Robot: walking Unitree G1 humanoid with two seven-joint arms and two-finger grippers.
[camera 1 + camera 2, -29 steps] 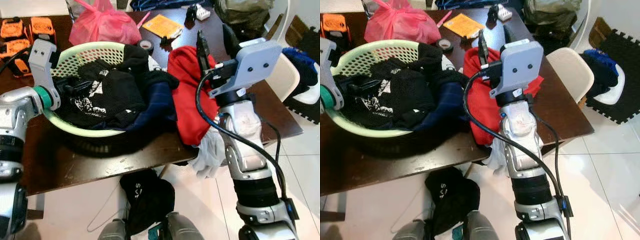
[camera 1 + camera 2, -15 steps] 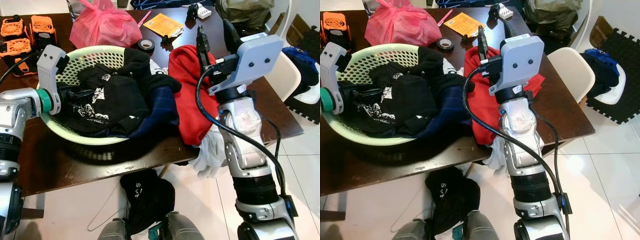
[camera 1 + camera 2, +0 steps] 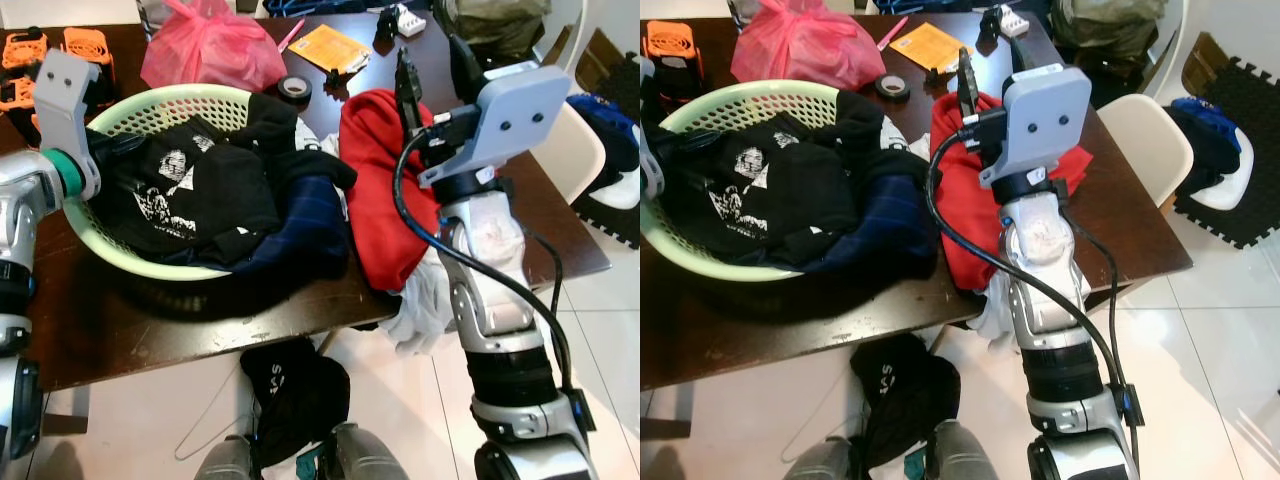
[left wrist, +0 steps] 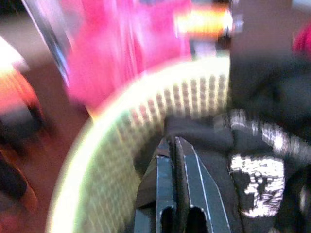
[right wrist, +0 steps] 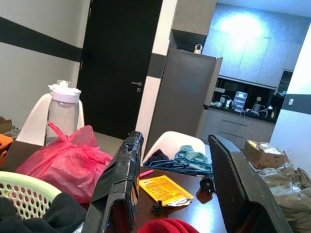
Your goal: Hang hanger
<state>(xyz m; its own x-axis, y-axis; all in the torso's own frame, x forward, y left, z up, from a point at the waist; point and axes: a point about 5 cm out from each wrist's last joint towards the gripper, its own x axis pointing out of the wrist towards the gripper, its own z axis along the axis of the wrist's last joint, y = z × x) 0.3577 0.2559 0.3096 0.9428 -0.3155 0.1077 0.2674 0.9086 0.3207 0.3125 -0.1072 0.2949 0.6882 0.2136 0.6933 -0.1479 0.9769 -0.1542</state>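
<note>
A pale green laundry basket (image 3: 190,98) full of dark clothes stands on the dark wooden table (image 3: 130,330). My left gripper (image 4: 171,141) reaches in over the basket's left rim, its fingers pressed together on a black garment with white print (image 3: 170,190). A red garment (image 3: 375,190) lies beside the basket. My right gripper (image 3: 430,72) is raised above it, open and holding nothing. A thin wire hanger (image 3: 205,425) lies on the floor beside a black garment (image 3: 290,395). A bundle of blue hangers (image 5: 187,162) lies at the table's far end.
Behind the basket are a pink plastic bag (image 3: 205,50), a tape roll (image 3: 292,88) and an orange booklet (image 3: 328,48). Orange gear (image 3: 25,75) sits at the far left. A white chair (image 3: 565,150) with blue cloth stands right of the table.
My left gripper has drawn back to the left, pulling the black printed garment toward the basket's left rim. The right arm has hardly moved.
</note>
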